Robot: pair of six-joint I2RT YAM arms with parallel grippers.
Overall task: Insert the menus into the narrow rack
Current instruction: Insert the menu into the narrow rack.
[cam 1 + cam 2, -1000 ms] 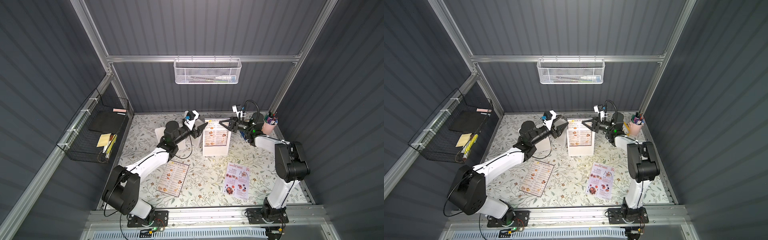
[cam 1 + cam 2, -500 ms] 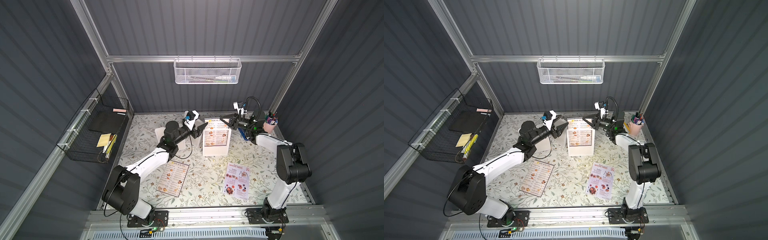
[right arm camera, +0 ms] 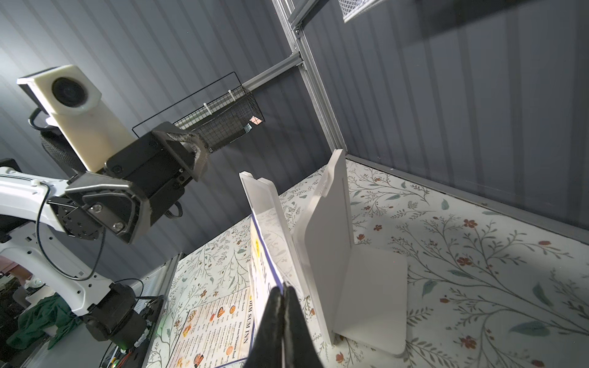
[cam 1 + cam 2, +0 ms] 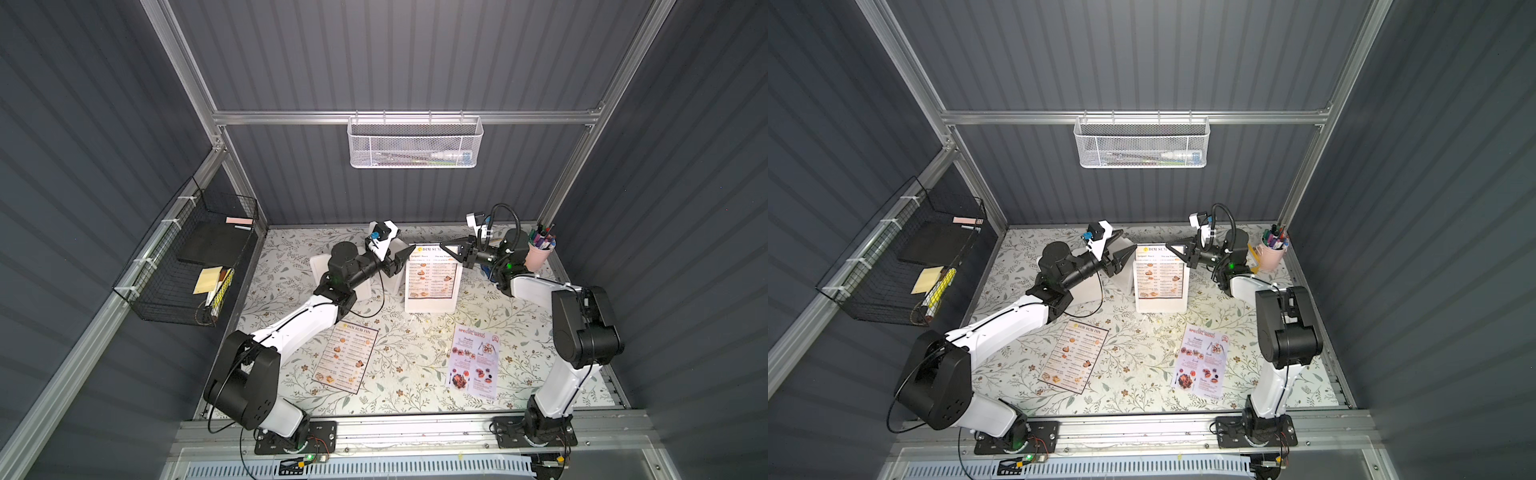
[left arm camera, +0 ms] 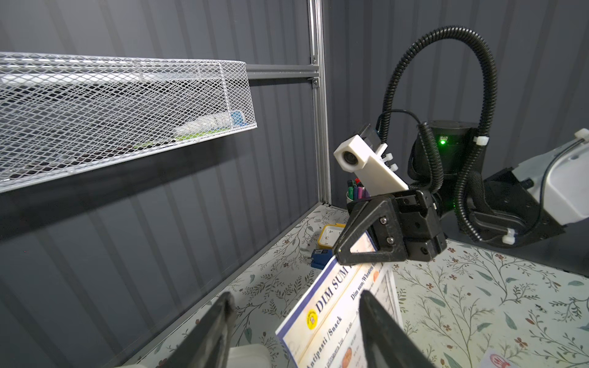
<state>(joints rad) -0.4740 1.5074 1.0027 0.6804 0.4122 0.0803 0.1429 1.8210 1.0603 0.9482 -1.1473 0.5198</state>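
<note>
A "DIM SUM INN" menu [image 4: 432, 274] [image 4: 1160, 274] stands upright in the narrow white rack [image 4: 430, 306] at mid-table. My right gripper [image 4: 443, 245] [image 3: 282, 291] is shut on the menu's upper right corner; the left wrist view shows its fingertip [image 5: 338, 255] on that corner. My left gripper [image 4: 406, 254] [image 5: 296, 294] is open, and the menu's [image 5: 338, 312] upper left corner is clear of its fingers. A second "DIM SUM INN" menu [image 4: 345, 357] and a pale lavender menu [image 4: 473, 363] lie flat near the front.
Two blank white stands sit behind the left arm [image 4: 320, 264] and behind the racked menu [image 3: 338, 229]. A white mesh basket [image 4: 415, 143] hangs on the back wall and a black wire basket [image 4: 191, 262] on the left wall. A pink pen cup [image 4: 540, 251] stands at the back right.
My right gripper has closed onto the menu's upper right corner. The left arm and the flat menus have not moved.
</note>
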